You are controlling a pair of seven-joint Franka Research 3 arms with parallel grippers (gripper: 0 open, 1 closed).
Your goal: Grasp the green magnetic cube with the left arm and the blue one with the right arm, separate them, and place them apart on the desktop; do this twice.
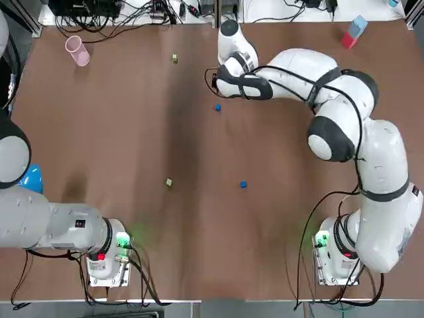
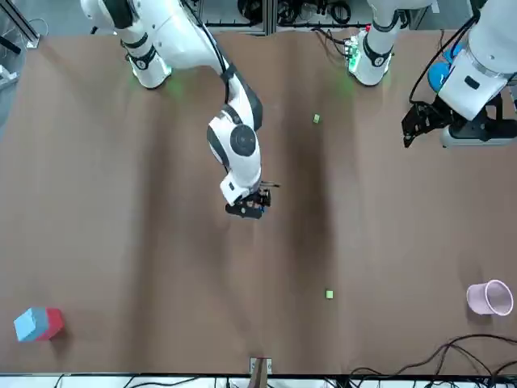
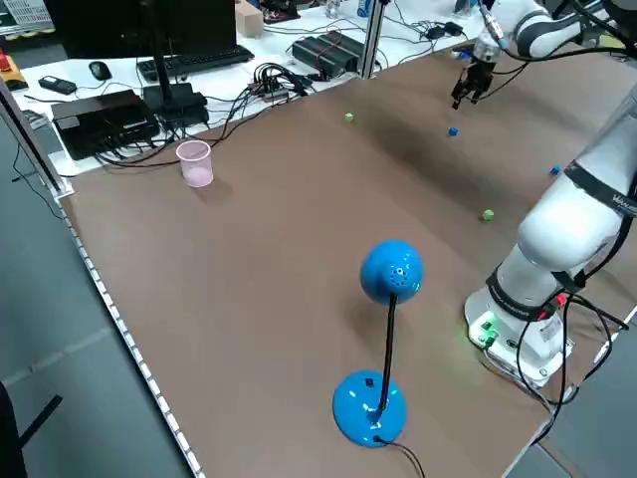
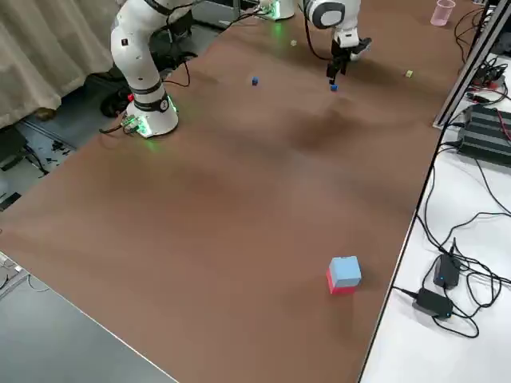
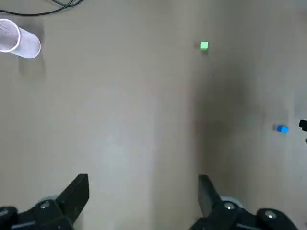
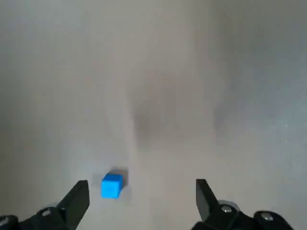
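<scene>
Currently my right claw [image 6: 141,188] hangs wide open and empty over the table [image 1: 119,132], upper centre of the top view. The far blue cube [image 6: 112,185] lies just inside one finger, not gripped. The far green cube [image 1: 174,59] sits well apart, further up and left. The near green cube [image 1: 169,182] and near blue cube [image 1: 243,185] lie apart at lower centre. My left claw [image 5: 142,184] is open, empty and parked at upper right of the front view. Risk noted: any sideways drift lets that finger knock the cube, and a cube pushed towards its mate may snap back.
</scene>
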